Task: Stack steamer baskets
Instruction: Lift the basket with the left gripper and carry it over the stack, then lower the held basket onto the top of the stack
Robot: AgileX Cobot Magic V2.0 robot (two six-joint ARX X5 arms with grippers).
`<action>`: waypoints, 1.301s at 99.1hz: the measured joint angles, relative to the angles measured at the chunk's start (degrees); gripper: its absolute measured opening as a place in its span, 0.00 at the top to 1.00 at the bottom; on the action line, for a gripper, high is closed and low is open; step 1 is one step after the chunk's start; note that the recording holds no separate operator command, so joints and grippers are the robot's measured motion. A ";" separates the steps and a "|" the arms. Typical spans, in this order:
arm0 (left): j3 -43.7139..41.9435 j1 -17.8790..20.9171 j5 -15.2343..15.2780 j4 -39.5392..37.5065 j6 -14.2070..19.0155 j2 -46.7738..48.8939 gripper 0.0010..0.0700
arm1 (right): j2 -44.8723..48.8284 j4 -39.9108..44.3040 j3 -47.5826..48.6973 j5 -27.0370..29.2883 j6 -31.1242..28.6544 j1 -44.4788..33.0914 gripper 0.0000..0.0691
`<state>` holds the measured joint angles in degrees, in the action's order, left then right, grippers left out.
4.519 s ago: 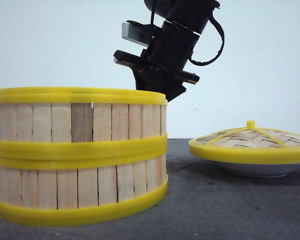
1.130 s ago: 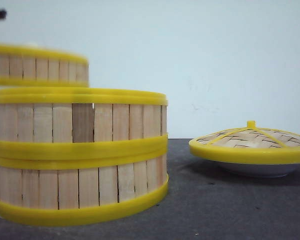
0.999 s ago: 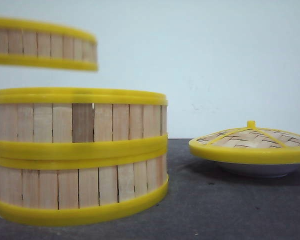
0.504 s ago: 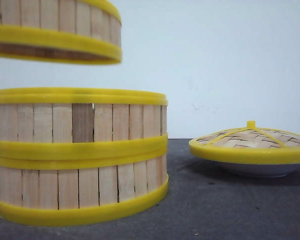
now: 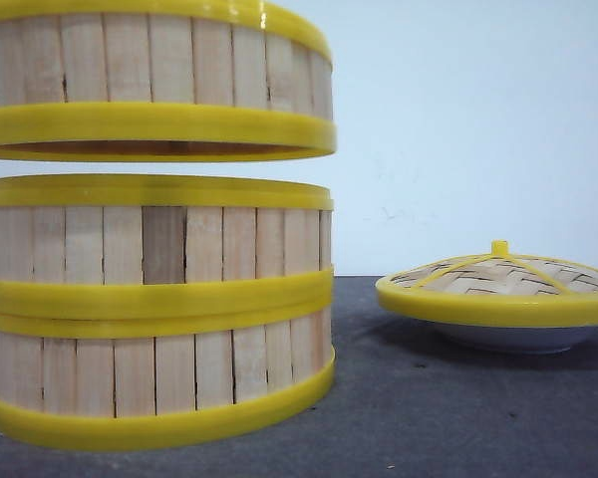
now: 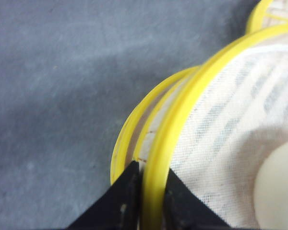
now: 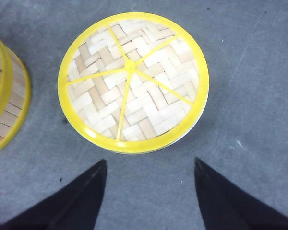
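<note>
The third round slatted wooden steamer basket with yellow rims (image 5: 149, 80) hung level, its round axis upright, just above the two stacked matching baskets (image 5: 154, 309) at near left. The left gripper (image 6: 151, 191) pinched its rim. Next: lower squarely, rims aligned. The right gripper (image 7: 149, 191) stood spread, empty.

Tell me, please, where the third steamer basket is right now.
In the front view the third basket hangs on the left, just above the two stacked baskets with a gap between, its rim pinched by the left gripper; the lid lies to the right.
</note>
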<state>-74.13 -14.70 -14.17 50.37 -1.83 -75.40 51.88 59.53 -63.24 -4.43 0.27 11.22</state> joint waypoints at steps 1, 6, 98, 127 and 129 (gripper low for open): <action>0.00 0.00 0.00 -0.13 0.02 -0.04 0.97 | 0.00 -0.02 0.00 0.00 0.00 0.00 0.49; 0.00 0.00 0.02 -0.59 0.31 -0.44 0.97 | 0.00 -0.02 0.00 0.00 0.00 0.00 0.49; -0.07 0.04 1.33 -0.59 1.46 -5.09 0.97 | 0.00 -0.02 0.00 0.00 0.00 0.00 0.49; -0.07 0.04 1.36 -0.55 1.46 -5.07 0.97 | 0.02 -0.04 0.00 0.00 0.00 0.00 0.49; -0.07 0.04 1.36 -0.52 1.46 -5.05 0.97 | 0.02 -0.04 0.00 -0.02 0.00 0.00 0.49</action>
<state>-74.19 -14.66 -12.82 49.84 -0.36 -80.44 51.90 59.48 -63.24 -4.45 0.27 11.22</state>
